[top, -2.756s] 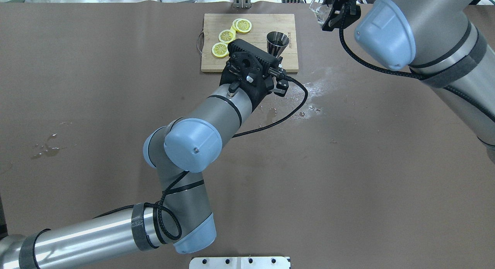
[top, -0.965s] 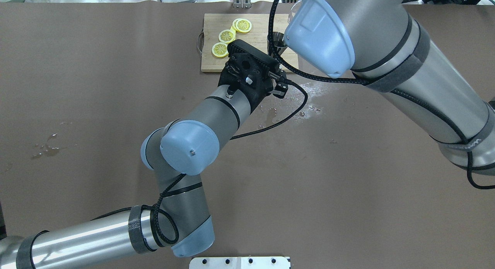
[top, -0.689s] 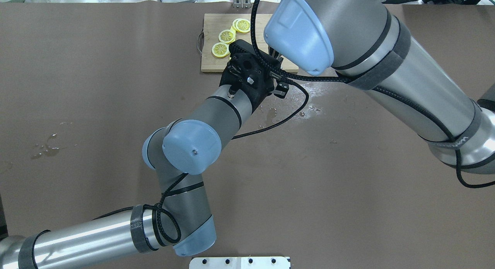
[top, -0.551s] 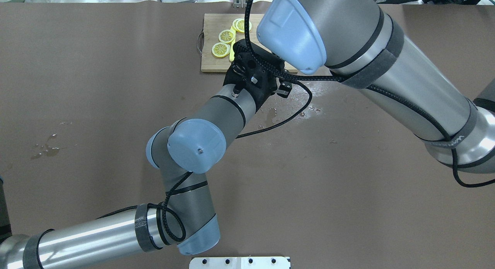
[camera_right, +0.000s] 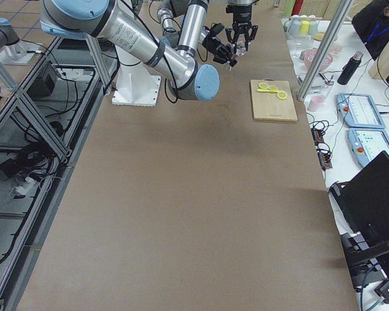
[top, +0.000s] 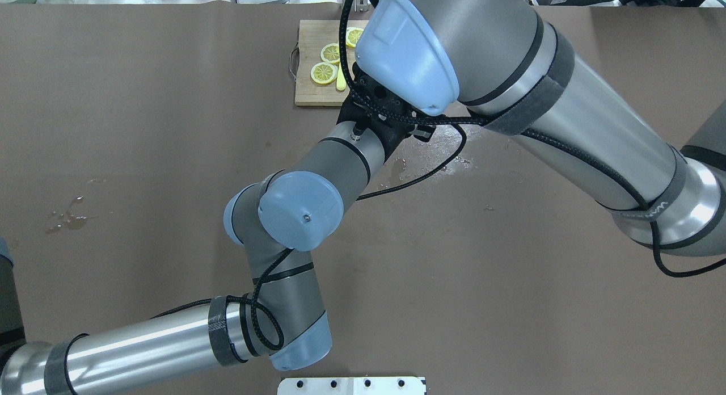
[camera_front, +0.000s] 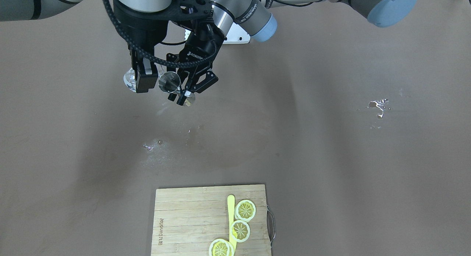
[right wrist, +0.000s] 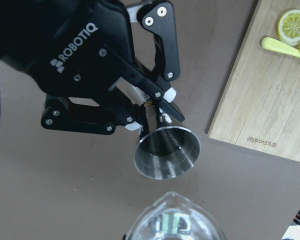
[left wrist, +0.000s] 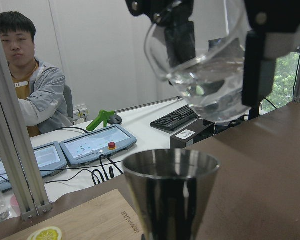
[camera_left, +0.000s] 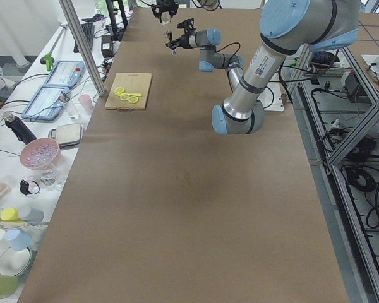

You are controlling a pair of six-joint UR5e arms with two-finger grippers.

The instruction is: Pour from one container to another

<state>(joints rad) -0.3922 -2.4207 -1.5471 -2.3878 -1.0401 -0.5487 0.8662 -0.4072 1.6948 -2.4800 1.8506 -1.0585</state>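
The left gripper is pinching the small shiny stainless-steel hourglass jigger at its narrow waist, fingers closed on it from both sides. It's holding the jigger off the table w/ the open mouth facing up. The right gripper is clamping the small clear glass beaker w/ flared rim btw. its two black fingers. Clear liquid is sitting in the beaker's bottom.

In the left wrist cam the beaker is hanging just above the jigger's mouth, a bit off to one side, not touching. No stream is showing, so prob. pouring isn't underway yet and this is the line-up step. Both vessels are hanging in the air over the brown table, well apart from the bamboo cutting board w/ its lemon slices. Wet patches are glinting on the table nearby.

Next move, as I'm reading it: the right wrist is needing to bring the beaker's lip over the centre of the mouth, then tilt slowly. The jigger's mouth is narrow, so a quick tip is risking a spill. The left arm should be keeping the jigger level meanwhile.
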